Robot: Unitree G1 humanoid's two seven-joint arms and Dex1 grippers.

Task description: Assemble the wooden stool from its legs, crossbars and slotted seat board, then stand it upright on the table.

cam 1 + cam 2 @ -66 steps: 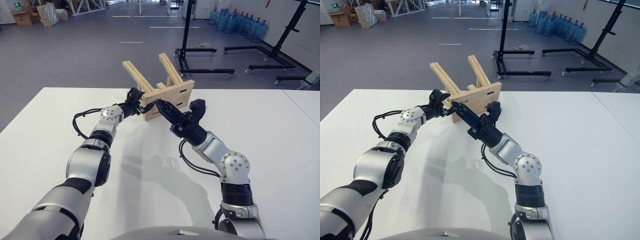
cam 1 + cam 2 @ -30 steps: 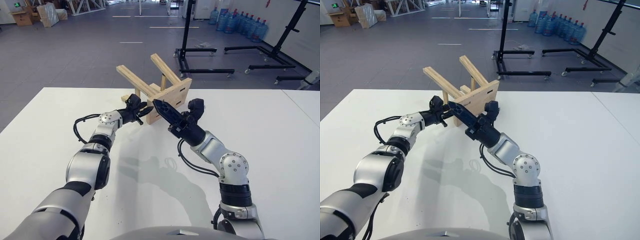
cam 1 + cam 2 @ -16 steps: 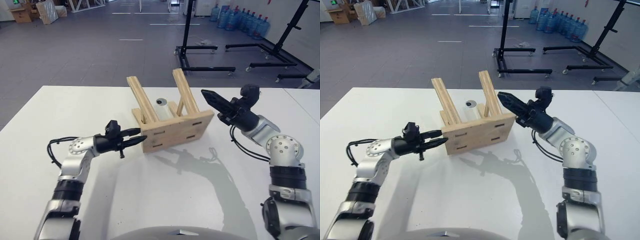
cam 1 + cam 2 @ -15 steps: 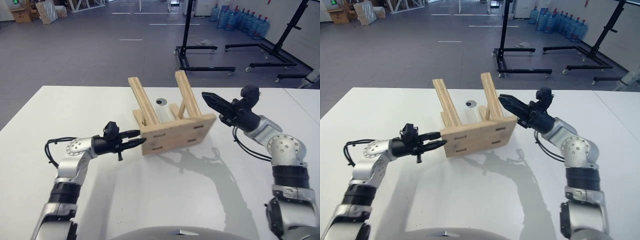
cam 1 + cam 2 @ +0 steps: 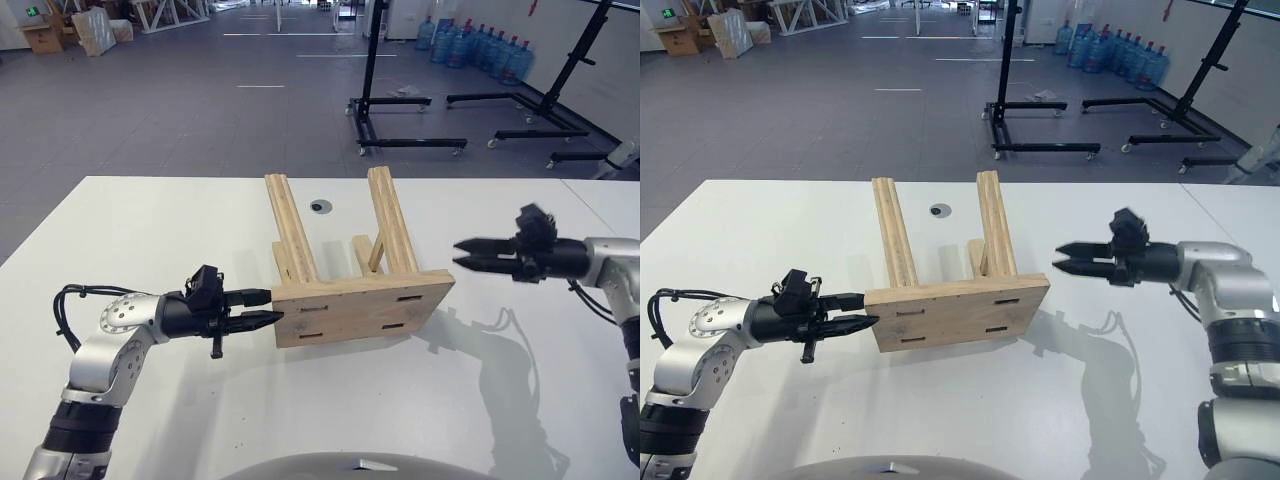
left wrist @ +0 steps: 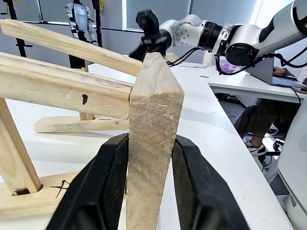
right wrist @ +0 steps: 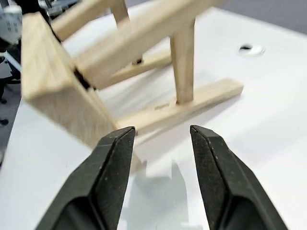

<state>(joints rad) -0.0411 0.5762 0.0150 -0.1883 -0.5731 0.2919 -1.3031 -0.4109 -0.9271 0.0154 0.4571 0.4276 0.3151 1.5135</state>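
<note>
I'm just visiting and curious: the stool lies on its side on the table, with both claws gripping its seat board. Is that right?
Not quite. The stool does lie on its side on the table, but only the left claw grips the seat board. The right claw is open and clear of it, off to the side, as the left eye view shows.
</note>
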